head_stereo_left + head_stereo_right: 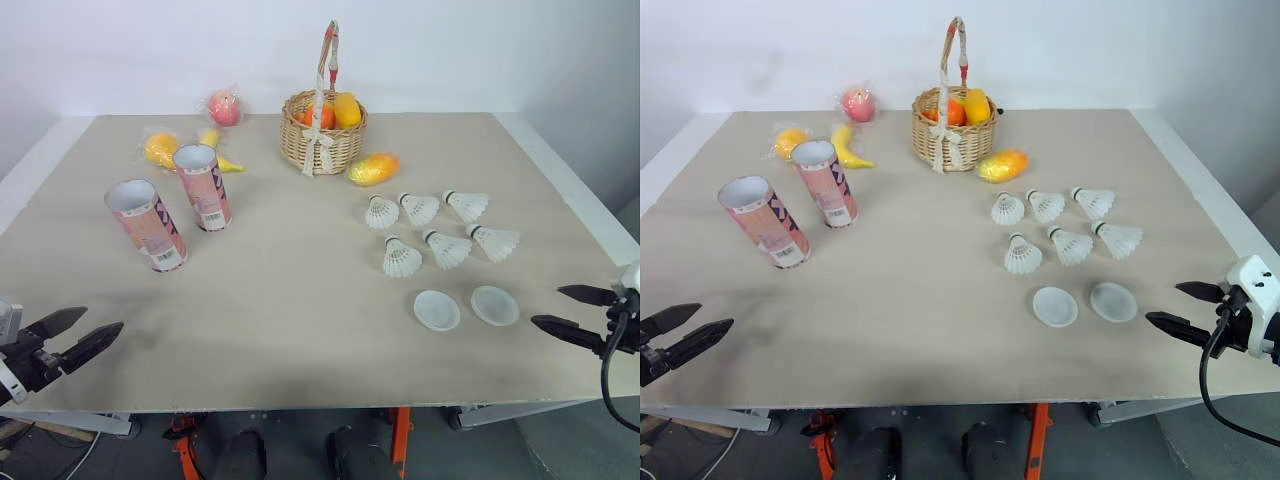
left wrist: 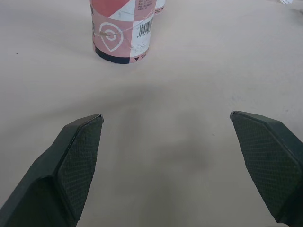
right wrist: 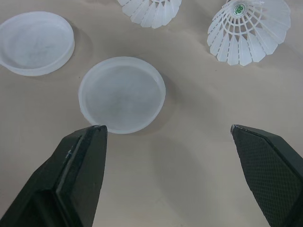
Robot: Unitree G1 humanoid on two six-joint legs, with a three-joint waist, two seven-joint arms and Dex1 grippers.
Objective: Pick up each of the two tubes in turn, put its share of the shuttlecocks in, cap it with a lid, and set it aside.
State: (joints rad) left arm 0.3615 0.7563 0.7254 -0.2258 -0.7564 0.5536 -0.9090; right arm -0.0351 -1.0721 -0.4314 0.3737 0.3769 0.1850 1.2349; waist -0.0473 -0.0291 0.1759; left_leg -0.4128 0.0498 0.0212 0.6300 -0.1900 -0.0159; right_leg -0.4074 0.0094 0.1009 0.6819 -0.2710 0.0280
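Two pink tubes with barcode labels stand left on your tan table, six shuttlecocks and two lids right, white wall behind; your wrist views show the left gripper and right gripper both spread wide, holding nothing.

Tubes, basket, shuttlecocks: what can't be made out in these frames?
Nearer tube: in the left wrist view the top edge cuts off its upper part.
Farther tube: in the head views the walls of both tubes hide their depths, so whether they are empty cannot be told.
Basket: its wall hides most of the fruit, so the count is unclear.
Shuttlecock: in the right wrist view it is cut off by the top edge.
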